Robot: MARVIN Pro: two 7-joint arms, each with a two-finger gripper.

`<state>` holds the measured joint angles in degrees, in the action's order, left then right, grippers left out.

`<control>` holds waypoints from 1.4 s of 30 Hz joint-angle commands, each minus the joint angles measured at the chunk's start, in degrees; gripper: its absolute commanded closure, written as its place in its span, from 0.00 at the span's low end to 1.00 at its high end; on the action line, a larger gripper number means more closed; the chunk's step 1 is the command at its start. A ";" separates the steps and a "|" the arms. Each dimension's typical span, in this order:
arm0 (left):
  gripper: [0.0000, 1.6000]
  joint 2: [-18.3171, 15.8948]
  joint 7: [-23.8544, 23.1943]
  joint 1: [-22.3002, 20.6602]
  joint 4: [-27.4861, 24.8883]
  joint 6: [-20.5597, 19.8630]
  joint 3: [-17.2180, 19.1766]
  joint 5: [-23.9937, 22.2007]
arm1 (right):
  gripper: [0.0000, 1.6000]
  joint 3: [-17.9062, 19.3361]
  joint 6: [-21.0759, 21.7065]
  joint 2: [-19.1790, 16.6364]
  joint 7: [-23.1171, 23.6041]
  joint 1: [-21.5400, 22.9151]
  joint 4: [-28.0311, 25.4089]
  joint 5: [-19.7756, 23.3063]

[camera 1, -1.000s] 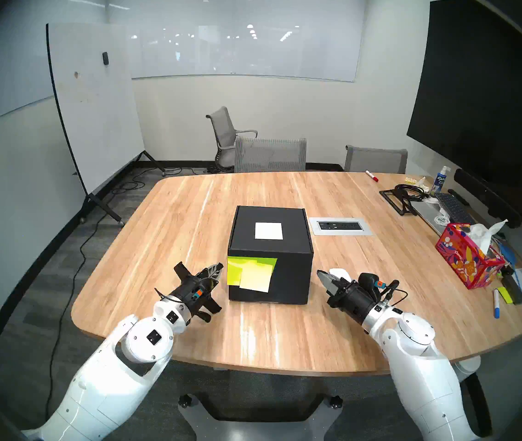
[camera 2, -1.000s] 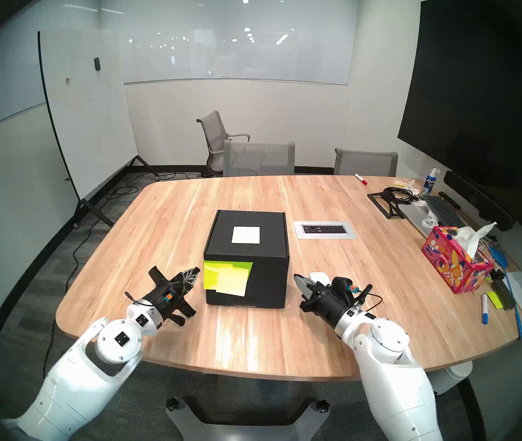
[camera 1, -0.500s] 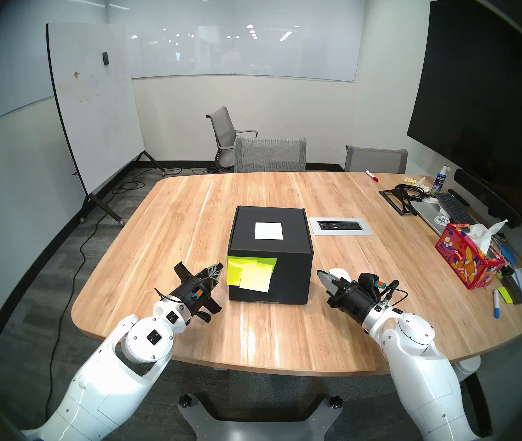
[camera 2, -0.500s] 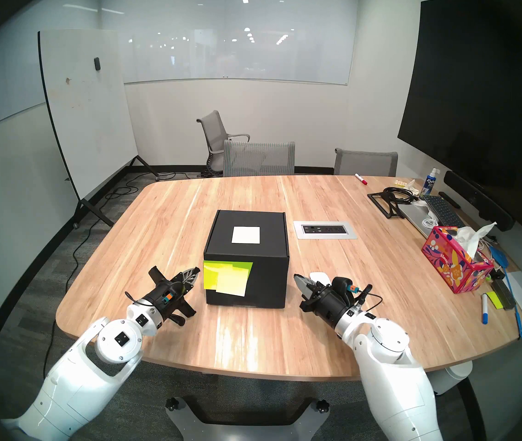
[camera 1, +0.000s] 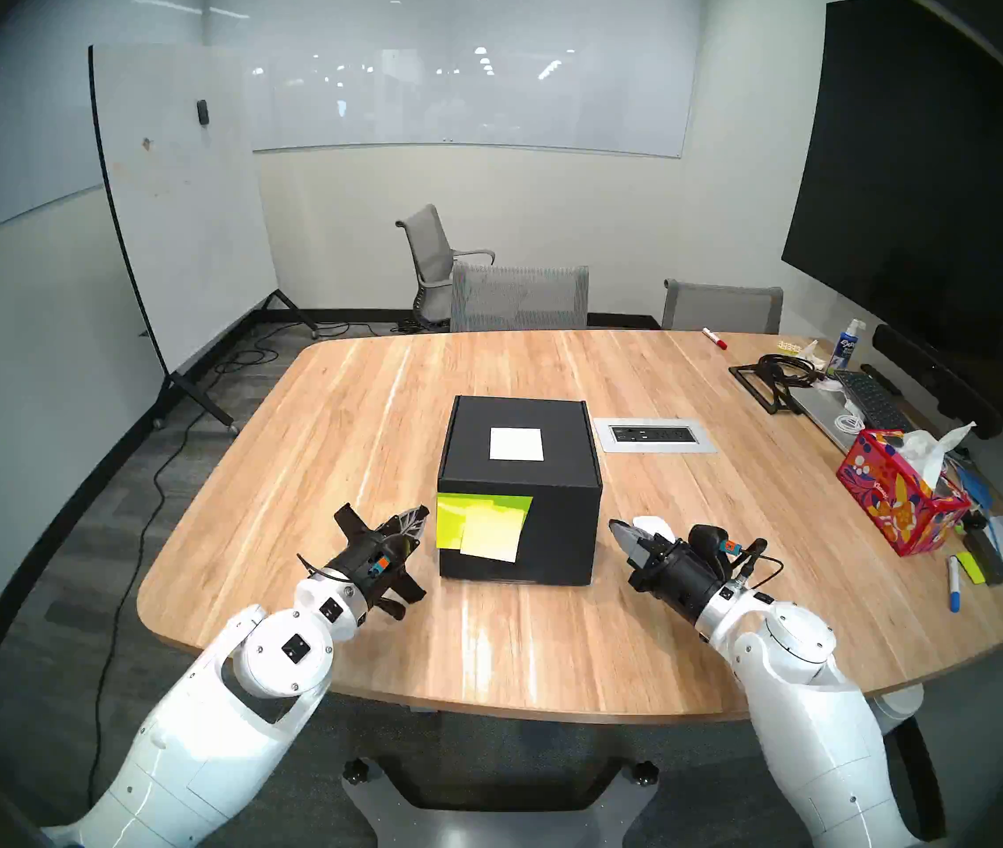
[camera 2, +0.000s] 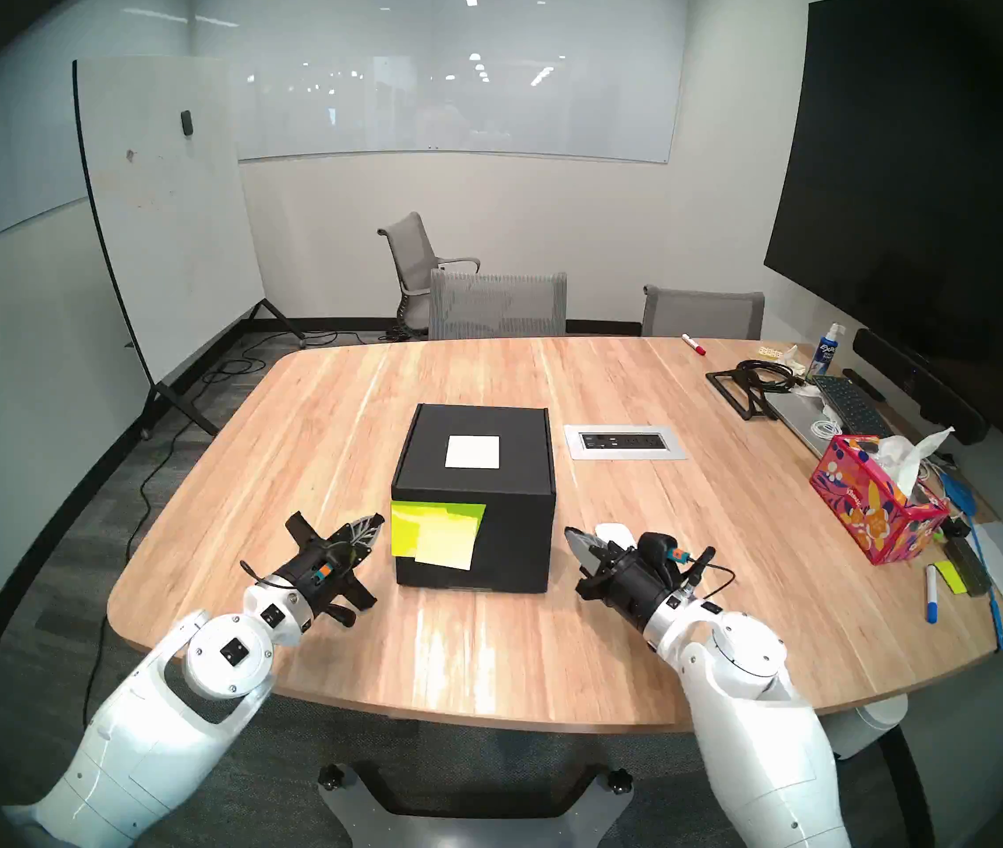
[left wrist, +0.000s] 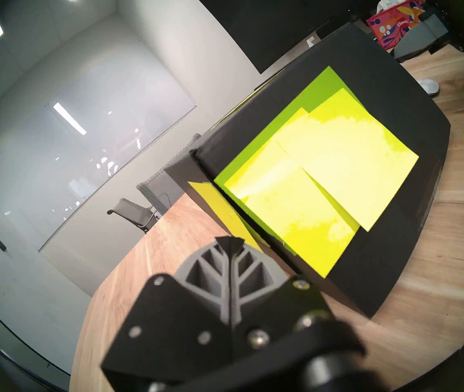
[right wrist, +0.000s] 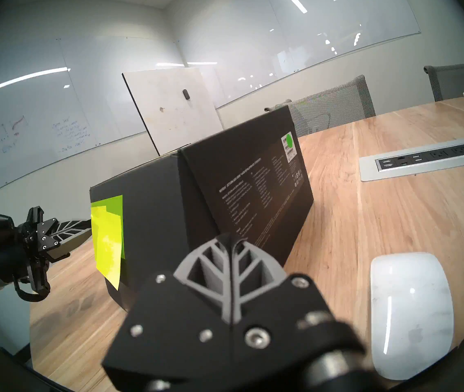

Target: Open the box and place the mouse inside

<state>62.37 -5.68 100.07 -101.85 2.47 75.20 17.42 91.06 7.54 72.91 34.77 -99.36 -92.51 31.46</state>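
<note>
Bright, even indoor light from ceiling strips, mirrored as white glare on the glass wall (camera 1: 456, 76). Soft, faint shadows on the table (camera 1: 548, 632). Fisheye bending and a dark rim edge every view — the wrist views blur close up.

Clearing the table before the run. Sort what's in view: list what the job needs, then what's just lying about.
Needed:
box, lid closed
mouse, on the table beside the right gripper
left gripper, shut, near the sticky notes

Lying about:
tissue box
markers
keyboard
spray bottle
</note>
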 commanded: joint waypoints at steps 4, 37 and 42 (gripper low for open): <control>1.00 -0.06 0.09 -0.28 -0.96 0.30 0.03 0.14 | 1.00 -0.05 0.12 -0.08 0.03 0.65 -0.87 -0.06; 1.00 -0.06 0.09 -0.28 -0.96 0.30 0.03 0.14 | 1.00 -0.03 0.13 -0.06 0.05 0.65 -0.87 -0.08; 1.00 -0.06 0.09 -0.28 -0.96 0.30 0.03 0.14 | 1.00 -0.02 0.13 -0.06 0.06 0.65 -0.87 -0.09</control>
<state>62.37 -5.67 100.07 -101.85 2.47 75.20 17.42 91.09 7.56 72.95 34.80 -99.36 -92.51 31.42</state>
